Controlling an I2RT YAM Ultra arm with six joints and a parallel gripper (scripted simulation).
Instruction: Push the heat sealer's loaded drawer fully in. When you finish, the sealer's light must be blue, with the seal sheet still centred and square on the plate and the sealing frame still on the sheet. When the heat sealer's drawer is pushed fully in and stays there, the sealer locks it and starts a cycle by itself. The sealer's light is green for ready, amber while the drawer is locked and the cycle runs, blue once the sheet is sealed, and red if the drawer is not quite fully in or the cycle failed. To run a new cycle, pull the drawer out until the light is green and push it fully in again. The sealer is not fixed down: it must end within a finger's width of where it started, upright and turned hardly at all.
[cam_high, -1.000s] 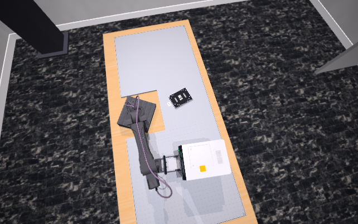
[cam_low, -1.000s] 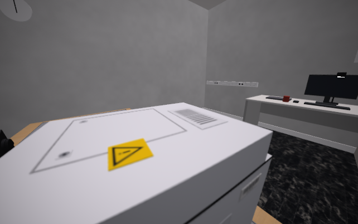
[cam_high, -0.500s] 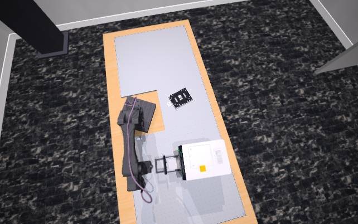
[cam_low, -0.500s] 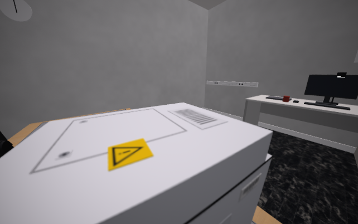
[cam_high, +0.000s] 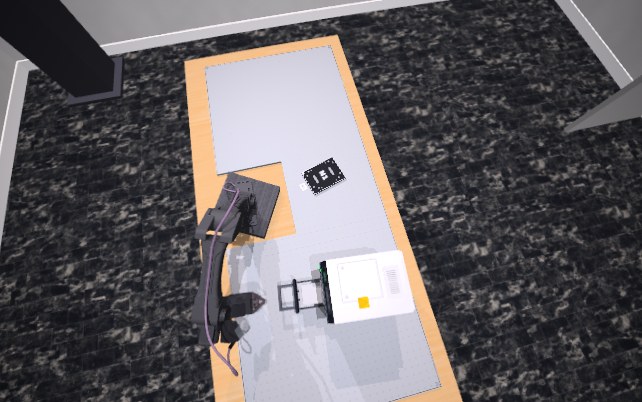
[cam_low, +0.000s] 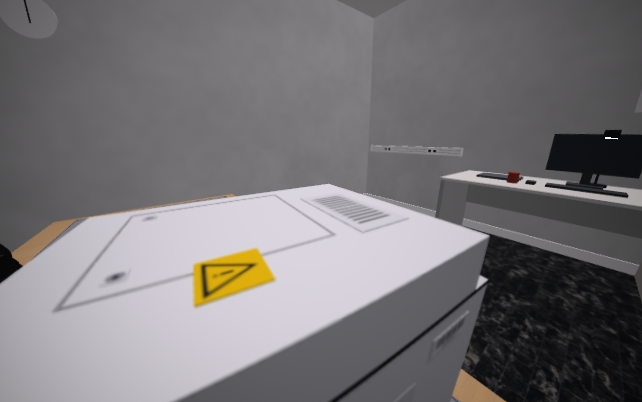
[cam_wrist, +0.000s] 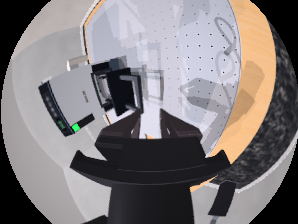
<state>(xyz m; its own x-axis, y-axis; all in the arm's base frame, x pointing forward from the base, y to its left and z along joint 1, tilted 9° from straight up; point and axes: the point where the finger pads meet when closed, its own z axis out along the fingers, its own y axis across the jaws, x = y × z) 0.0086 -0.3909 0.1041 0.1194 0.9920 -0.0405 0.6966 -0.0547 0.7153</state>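
The white heat sealer (cam_high: 369, 286) stands on the grey mat at the near right; its top with a yellow warning label fills the exterior view (cam_low: 240, 280). Its drawer (cam_high: 296, 295) sticks out to the left and carries a dark sealing frame over a pale sheet. A green light (cam_high: 320, 271) shows on the sealer's front, and also in the wrist view (cam_wrist: 76, 127). My gripper (cam_high: 261, 301) is left of the drawer's front bar, a small gap away and pointing at it. Its fingers are narrowly open and empty. The drawer shows ahead in the wrist view (cam_wrist: 123, 90).
A black marker plate (cam_high: 324, 176) lies on the mat behind the sealer. The arm's dark base (cam_high: 250, 207) sits at the table's left. The wooden table edge runs close to the sealer's right side. A desk with a monitor (cam_low: 592, 157) stands across the room.
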